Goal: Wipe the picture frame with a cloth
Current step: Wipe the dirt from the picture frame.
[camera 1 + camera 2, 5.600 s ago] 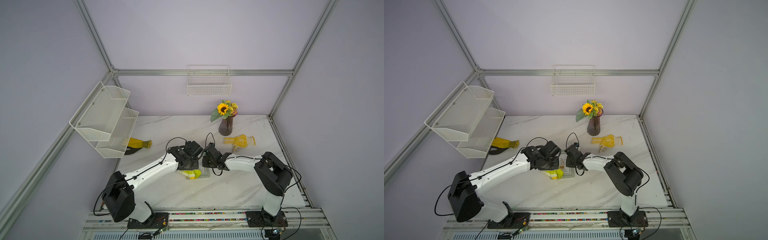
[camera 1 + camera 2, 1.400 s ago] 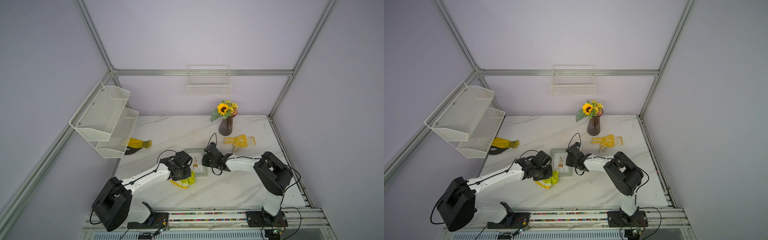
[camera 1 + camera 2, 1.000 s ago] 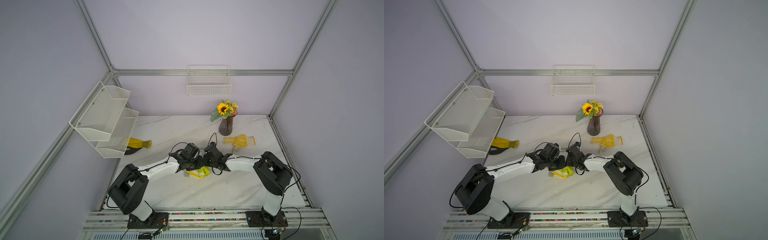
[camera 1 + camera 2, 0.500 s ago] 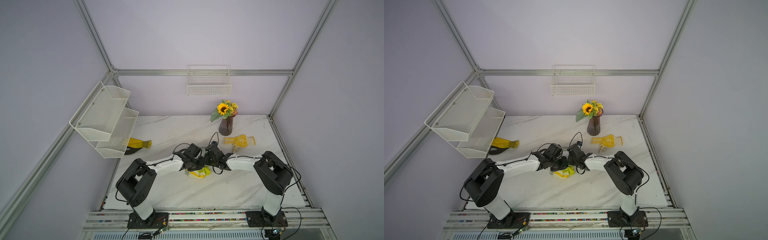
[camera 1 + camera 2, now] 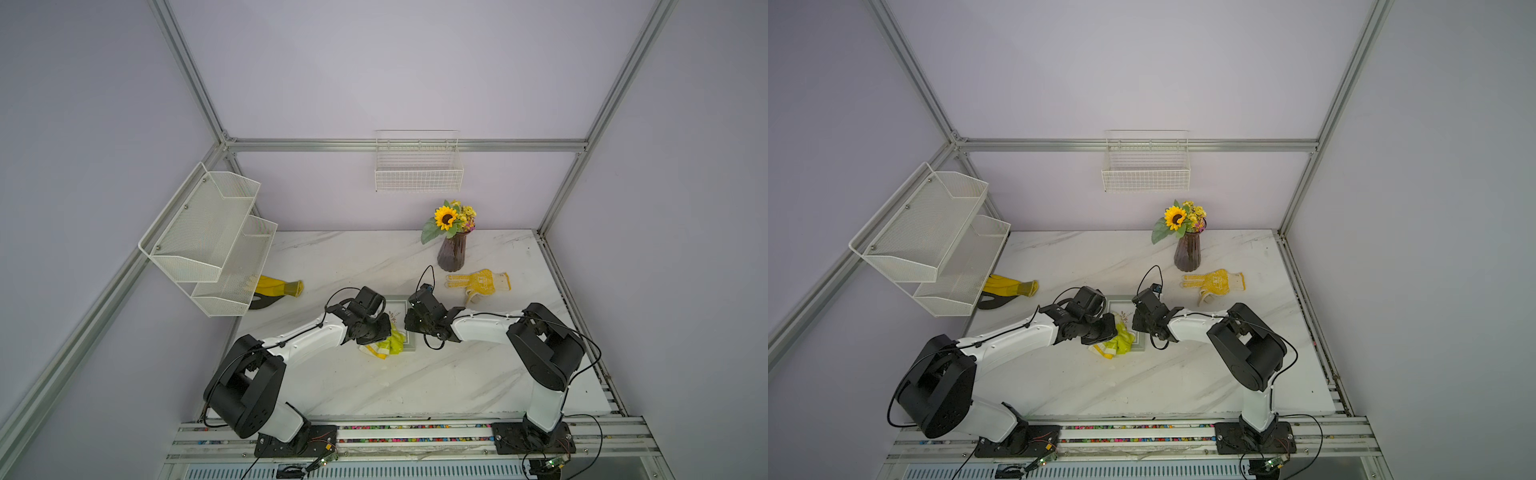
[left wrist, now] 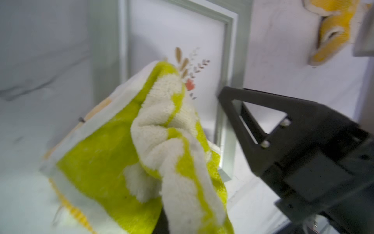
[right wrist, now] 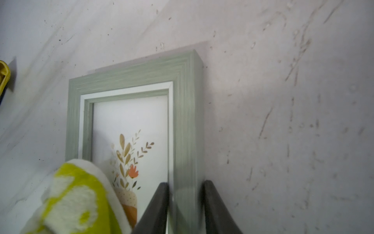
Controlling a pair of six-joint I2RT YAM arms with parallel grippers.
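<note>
The cloth slid left across the marble table between lilac walls.

A robotics lab test cell: plain lilac walls edged with aluminium struts enclose a marble-look tabletop at centre; 2 robot arms stand mounted on a metal rail along the bottom edge.

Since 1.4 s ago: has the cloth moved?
Yes. The cloth has shifted toward the vase, from beside the picture frame's near left corner onto it.
</note>
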